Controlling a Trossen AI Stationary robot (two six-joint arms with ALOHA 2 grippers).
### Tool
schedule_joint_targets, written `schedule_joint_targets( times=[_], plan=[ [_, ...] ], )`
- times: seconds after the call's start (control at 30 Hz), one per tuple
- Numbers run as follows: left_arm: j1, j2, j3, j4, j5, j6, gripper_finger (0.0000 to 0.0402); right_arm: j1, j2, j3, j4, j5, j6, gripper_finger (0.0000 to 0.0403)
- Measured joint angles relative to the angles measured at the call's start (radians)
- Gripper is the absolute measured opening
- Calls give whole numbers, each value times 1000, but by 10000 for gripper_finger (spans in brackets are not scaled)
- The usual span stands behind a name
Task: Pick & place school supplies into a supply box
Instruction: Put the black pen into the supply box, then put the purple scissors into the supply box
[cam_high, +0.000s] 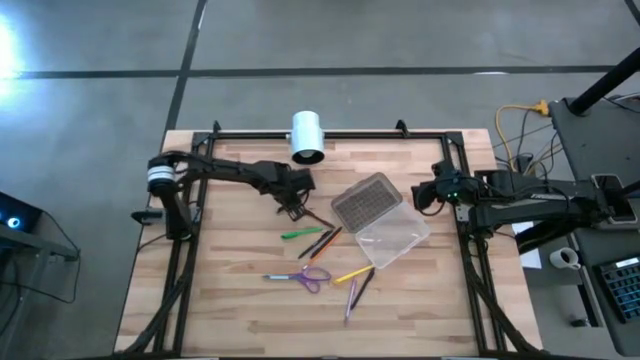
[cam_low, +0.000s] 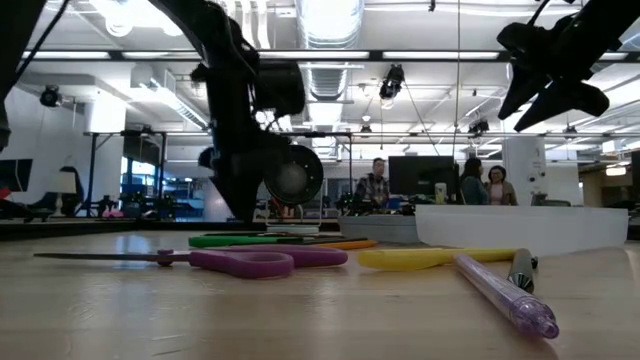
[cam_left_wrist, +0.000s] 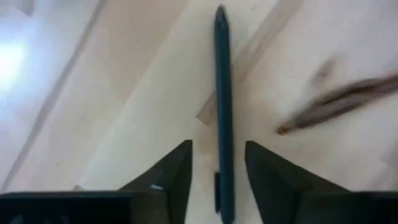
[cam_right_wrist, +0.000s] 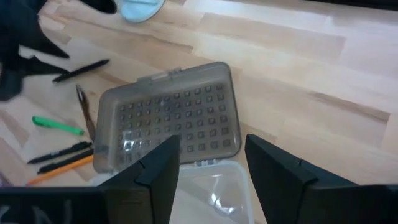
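My left gripper (cam_left_wrist: 217, 146) is open and low over the table near its far left part (cam_high: 292, 205). A dark pen (cam_left_wrist: 222, 112) lies on the wood between its fingers, which stand on either side of it without touching. My right gripper (cam_right_wrist: 211, 140) is open and hovers just right of the supply box (cam_high: 422, 196). The clear case (cam_high: 393, 237) lies open with its textured grey lid (cam_right_wrist: 171, 115) flat on the table. A green marker (cam_high: 300, 232), brown and orange pencils (cam_high: 320, 243), purple scissors (cam_high: 300, 277), a yellow pen (cam_high: 352, 273) and a purple pen (cam_high: 350, 298) lie scattered.
A white cylinder (cam_high: 307, 137) lies at the table's far edge, beyond my left gripper. A black frame (cam_high: 460, 160) borders the table. Bare wood shows along the near edge and the left side. People stand in the room behind (cam_low: 375, 185).
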Motion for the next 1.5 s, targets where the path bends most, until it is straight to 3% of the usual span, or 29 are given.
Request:
schedule_joint_targets(
  times=[0.17, 0.33, 0.5, 0.63, 0.83, 1.07, 1.17, 1.33, 1.5],
  plan=[
    [-78, -137, -3, -56, 96, 154, 178, 0, 0, 0, 0, -24, -21, 192],
    [-299, -282, -57, -48, 153, 373, 180, -1, 0, 0, -1, -79, -76, 198],
    [-480, -330, -152, 141, 153, 278, 177, -2, 0, 0, -3, -137, -110, 198],
    [-570, -277, -161, 305, 145, 243, 177, -2, 1, 0, -6, -155, -167, 198],
    [-620, -79, -3, 287, 74, 206, 177, -2, 0, 0, -44, -169, -228, 198],
    [-678, 152, 263, 102, -54, 202, 170, -2, 1, -5, -100, -173, -272, 198],
    [-706, 217, 334, 59, -59, 164, 157, -2, 1, -11, -102, -173, -284, 198],
    [-722, 220, 345, 56, -58, 16, 132, -2, 1, -15, -98, -187, -275, 198],
    [-751, 202, 316, 62, -64, 10, 116, 4, 17, -16, -46, -246, -275, 198]
  ],
)
